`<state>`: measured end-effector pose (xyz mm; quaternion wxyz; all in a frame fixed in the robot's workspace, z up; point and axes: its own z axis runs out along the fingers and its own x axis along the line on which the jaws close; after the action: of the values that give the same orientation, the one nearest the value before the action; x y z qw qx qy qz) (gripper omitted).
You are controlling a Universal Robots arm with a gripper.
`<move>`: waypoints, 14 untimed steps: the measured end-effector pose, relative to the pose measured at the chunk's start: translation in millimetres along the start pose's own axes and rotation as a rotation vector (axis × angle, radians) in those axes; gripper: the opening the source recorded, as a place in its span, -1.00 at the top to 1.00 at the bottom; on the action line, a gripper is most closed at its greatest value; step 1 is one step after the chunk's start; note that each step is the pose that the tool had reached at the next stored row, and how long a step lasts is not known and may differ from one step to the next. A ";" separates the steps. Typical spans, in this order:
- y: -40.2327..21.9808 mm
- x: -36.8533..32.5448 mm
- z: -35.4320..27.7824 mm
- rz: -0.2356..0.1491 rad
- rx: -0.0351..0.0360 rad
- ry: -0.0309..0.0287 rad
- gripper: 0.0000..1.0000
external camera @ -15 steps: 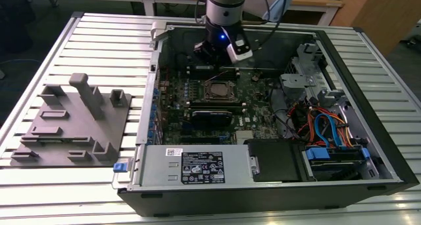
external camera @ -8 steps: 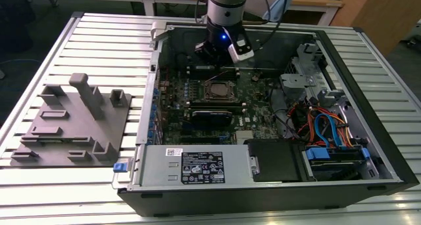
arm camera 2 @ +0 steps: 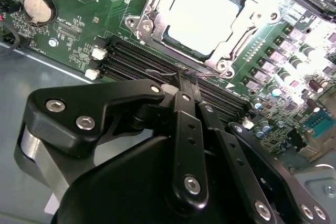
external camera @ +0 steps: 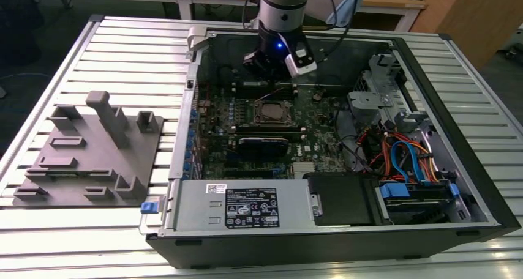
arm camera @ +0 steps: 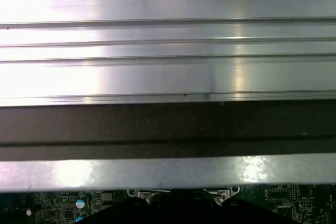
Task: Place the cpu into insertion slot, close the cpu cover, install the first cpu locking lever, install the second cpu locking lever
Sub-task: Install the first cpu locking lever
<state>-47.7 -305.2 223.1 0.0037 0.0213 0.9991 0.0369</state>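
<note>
End effector (arm camera 2: 185,77): fingers together, nothing held, hovering above memory slots (arm camera 2: 157,61) beside insertion slot (external camera: 273,113). Cpu (arm camera 2: 202,17): seated in slot; cpu cover (arm camera 2: 152,11) down around it. Motherboard (external camera: 253,141) inside open computer case (external camera: 457,169).

exterior view sits high up and well back, looking down at an angle onto the ribbed silver metal table (external camera: 73,236), the open black computer case (external camera: 482,193) and the green circuit board (external camera: 323,150) inside it, with the arm coming in from the far side

second wrist view rides right behind the black gripper (arm camera 2: 186,77), super close, looking past its linkages down onto that same board and the square silver-framed insertion slot (arm camera 2: 202,17), which the exterior view also catches (external camera: 272,112)

first wrist view faces mostly sideways, close against the table's ribs (arm camera: 168,40) and the case's wall (arm camera: 168,124), with a sliver of board (arm camera: 52,203) at one edge
</note>
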 end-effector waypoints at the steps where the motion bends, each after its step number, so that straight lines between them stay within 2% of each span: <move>1: 0.3 -0.4 0.1 0.000 0.0000 0.0000 0.77; 14: 0.9 -6.2 1.1 0.000 0.0001 0.0000 0.77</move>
<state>-41.4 -304.6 222.2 0.0037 0.0213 0.9991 0.0369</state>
